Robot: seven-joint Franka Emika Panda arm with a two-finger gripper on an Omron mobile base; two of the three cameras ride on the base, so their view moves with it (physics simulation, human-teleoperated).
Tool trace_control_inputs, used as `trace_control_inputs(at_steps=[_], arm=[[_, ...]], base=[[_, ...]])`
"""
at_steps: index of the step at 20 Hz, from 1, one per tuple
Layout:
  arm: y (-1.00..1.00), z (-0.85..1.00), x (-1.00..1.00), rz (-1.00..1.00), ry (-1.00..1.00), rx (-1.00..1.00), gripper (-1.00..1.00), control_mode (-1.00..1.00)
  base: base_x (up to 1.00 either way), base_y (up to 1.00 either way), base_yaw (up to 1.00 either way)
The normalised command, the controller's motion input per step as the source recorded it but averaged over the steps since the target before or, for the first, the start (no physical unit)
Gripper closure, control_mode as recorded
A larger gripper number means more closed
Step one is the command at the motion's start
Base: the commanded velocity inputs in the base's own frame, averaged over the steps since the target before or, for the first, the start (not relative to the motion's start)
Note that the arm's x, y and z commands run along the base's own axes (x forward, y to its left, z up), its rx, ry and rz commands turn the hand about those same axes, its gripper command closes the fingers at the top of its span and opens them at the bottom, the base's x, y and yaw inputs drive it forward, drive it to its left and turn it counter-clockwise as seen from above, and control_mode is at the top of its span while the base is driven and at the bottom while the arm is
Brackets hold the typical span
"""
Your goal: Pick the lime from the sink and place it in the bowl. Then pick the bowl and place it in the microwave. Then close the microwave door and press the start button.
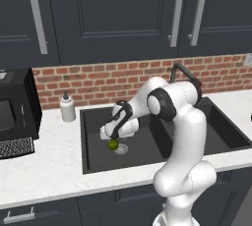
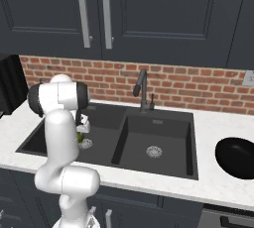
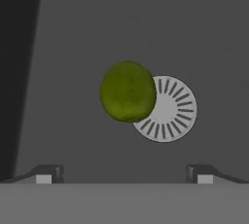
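Lime [image 3: 128,91], small, round and yellow-green, lay in the left basin of the wide dark-grey double sink [image 1: 93,163], half over its round metal drain strainer [image 3: 168,109]. Above the lime, the two-finger gripper [image 3: 124,173] hung with fingers spread wide, holding nothing. The round glossy black bowl [image 2: 237,157] right of the sink was cut off.
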Motion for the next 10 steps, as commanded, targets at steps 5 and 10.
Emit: trace_control_inputs(at_steps=[5,10], arm=[[0.00,-0.18,0.07,0.00,0.00,0.00,-1.00,-1.00],[0.00,-0.28,0.15,0.00,0.00,0.00,-1.00,-1.00]], base=[[0.00,0.00,0.00],[0.00,0.00,0.00]])
